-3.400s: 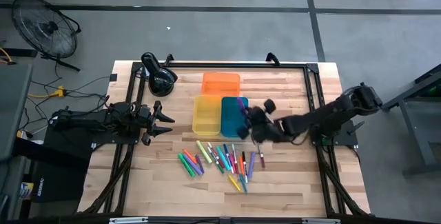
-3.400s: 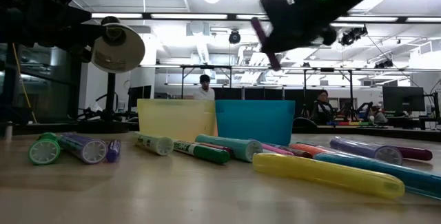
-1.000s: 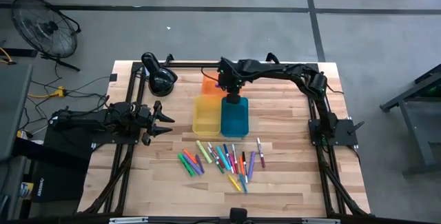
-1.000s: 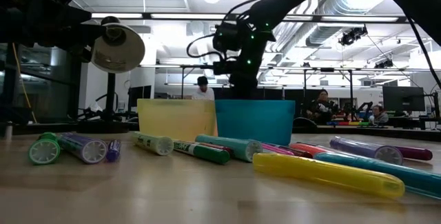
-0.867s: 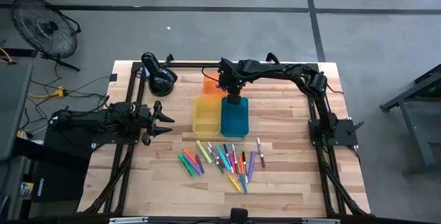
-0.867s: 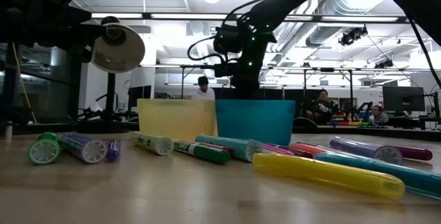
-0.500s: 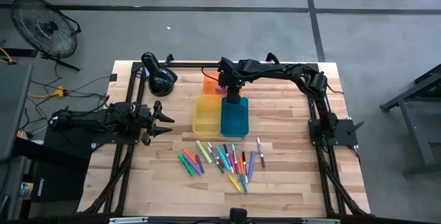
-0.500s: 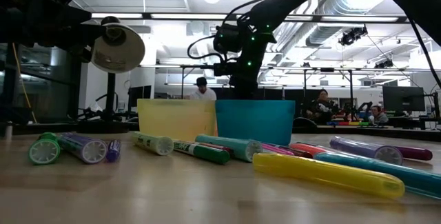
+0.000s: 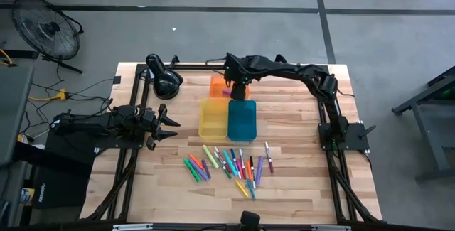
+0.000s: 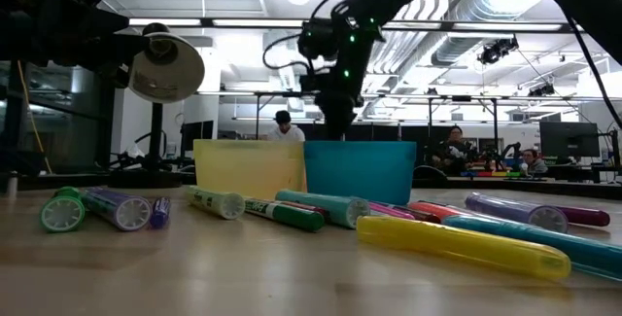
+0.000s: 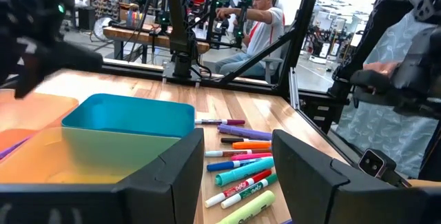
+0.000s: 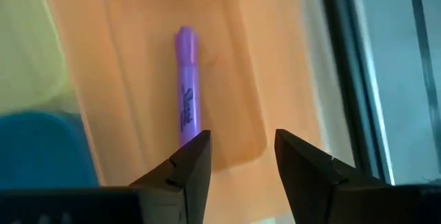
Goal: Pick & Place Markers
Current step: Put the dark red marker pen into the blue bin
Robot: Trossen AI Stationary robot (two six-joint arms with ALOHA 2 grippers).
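Note:
A purple marker point(image 12: 186, 93) lies flat on the floor of the orange tray point(image 12: 138, 38), also seen as a purple marker point(image 9: 226, 92) in the orange tray point(image 9: 219, 83) from above. My right gripper point(image 12: 241, 141) hangs open above that tray, clear of the marker, with nothing between its fingers; the high view shows my right gripper point(image 9: 239, 89) at the tray's right side. Several markers point(image 9: 229, 165) lie loose on the table near its front. My left gripper point(image 9: 170, 123) waits open at the table's left.
A yellow tray point(image 9: 212, 117) and a blue tray point(image 9: 242, 120) stand side by side just in front of the orange one. A black desk lamp point(image 9: 165, 82) sits at the far left. Black frame rails point(image 9: 323, 103) run along the table's sides.
My right gripper has risen from low over the trays and drawn a little toward the table's far edge, rolling slightly. The purple marker stays lying in the orange tray.

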